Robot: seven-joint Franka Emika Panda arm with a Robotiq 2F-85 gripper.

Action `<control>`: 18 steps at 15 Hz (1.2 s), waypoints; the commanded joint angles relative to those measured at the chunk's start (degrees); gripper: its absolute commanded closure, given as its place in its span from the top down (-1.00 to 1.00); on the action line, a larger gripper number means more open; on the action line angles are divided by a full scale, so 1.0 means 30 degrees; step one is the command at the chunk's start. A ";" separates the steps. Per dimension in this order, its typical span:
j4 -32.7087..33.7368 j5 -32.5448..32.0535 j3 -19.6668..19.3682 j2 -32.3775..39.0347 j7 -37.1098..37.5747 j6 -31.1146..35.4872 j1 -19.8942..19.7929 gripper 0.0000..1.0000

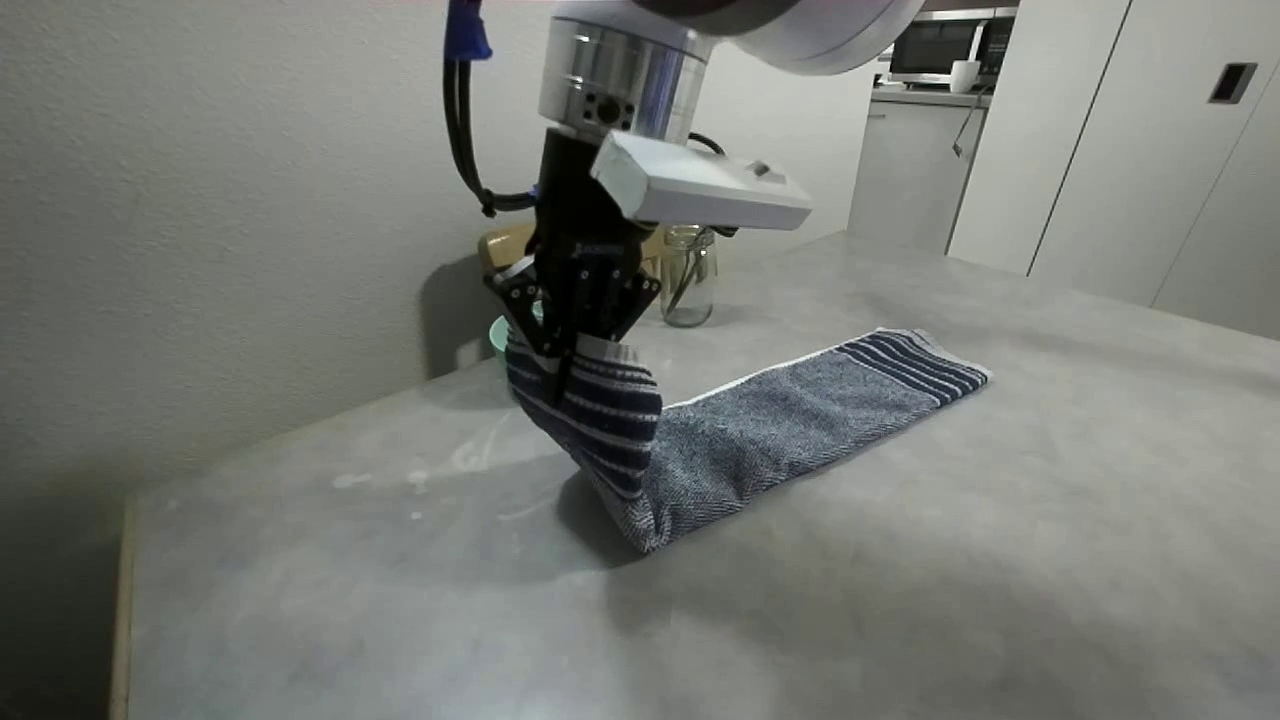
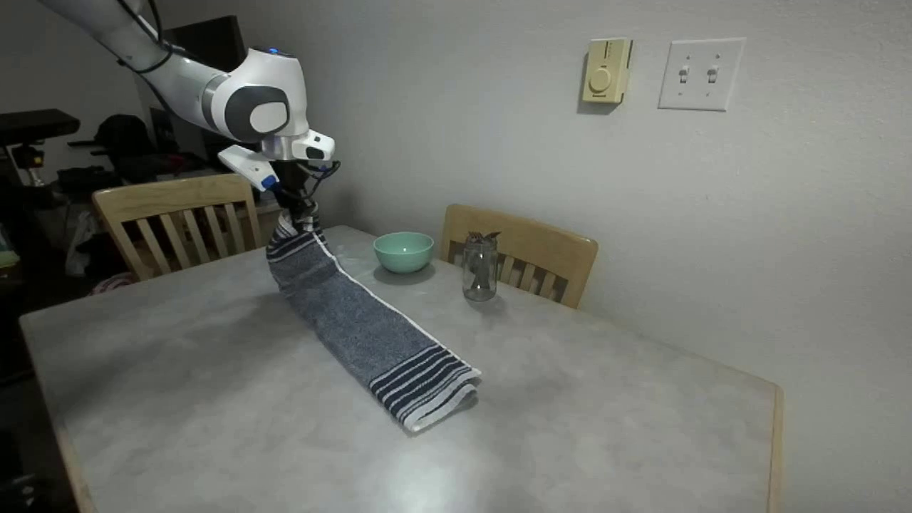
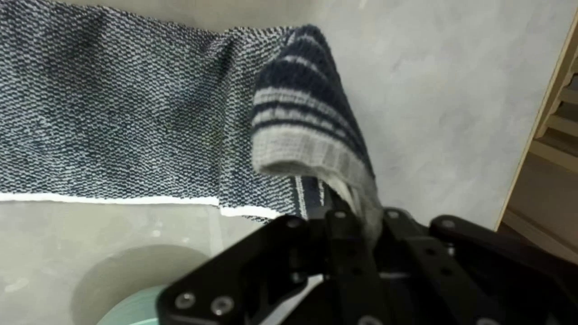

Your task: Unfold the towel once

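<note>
The grey-blue towel with navy and white striped ends lies long and narrow on the table, in both exterior views (image 1: 790, 420) (image 2: 363, 320). One striped end lies on the table and the other is lifted. My gripper (image 1: 562, 375) is shut on the lifted end and holds it above the table; the gripper also shows in an exterior view (image 2: 303, 222). In the wrist view, the gripper (image 3: 363, 216) pinches the towel's (image 3: 113, 104) white edge between its fingers. Part of the striped end curls over beside the fingers. The fingertips are partly hidden by cloth.
A teal bowl (image 2: 404, 253) stands near the gripper, close to the wall side; it also shows in the wrist view (image 3: 135, 309). A glass jar with utensils (image 2: 479, 269) stands beyond it. Wooden chairs (image 2: 524, 239) stand at the table's edges. A wall runs alongside.
</note>
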 commanded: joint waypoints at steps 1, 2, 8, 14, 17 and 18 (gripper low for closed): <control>0.0951 0.1078 0.0987 0.0492 -0.2013 -0.1762 -0.0768 -0.96; 0.1052 0.1340 0.1155 0.0518 -0.2403 -0.2198 -0.0874 -0.96; 0.1454 0.1909 0.1125 0.0750 -0.3283 -0.3739 -0.0952 -0.53; 0.1708 0.2097 0.1149 0.0771 -0.3329 -0.4265 -0.1114 0.39; 0.1614 0.2020 0.1027 0.0541 -0.3219 -0.4223 -0.1136 0.82; 0.1549 0.1991 0.0982 0.0425 -0.3187 -0.4136 -0.1162 0.94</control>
